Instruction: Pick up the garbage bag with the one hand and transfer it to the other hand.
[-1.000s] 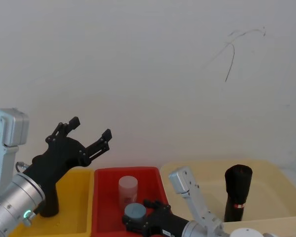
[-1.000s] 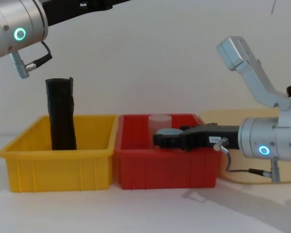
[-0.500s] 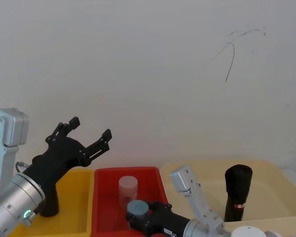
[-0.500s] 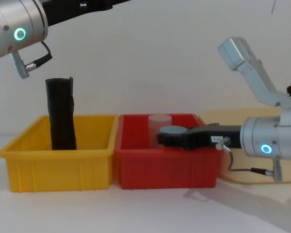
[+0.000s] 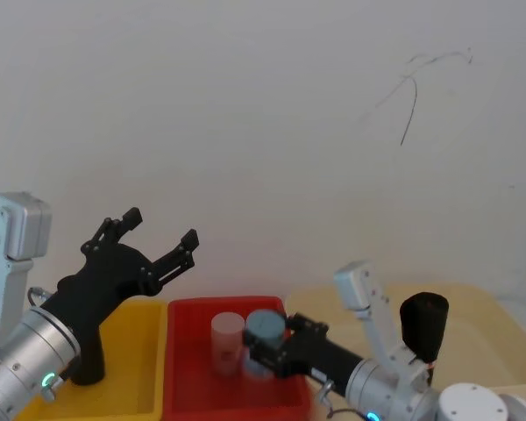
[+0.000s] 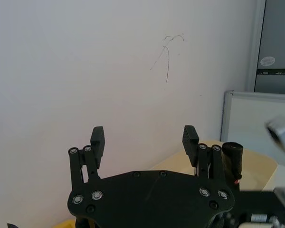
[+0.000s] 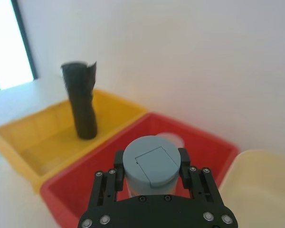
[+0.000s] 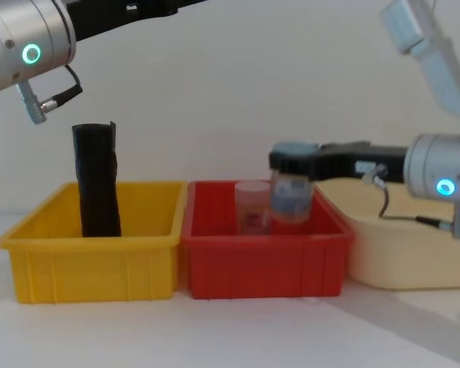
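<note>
Garbage bag (image 5: pixel 423 326), a smooth black cylinder, stands upright.

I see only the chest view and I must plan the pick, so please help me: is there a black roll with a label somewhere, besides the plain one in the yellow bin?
Observer: Yes. The garbage bag stands upright in the cream bin, on the robot's right side. No claw touches it.
Operator: And the left claw, is it open?
Observer: The left claw is open and held up high, with nothing between its fingers.
Operator: How does the right claw sit on the bottle?
Observer: The right claw is shut on the bottle, with one finger at each side, just under the grey-blue cap.
</note>
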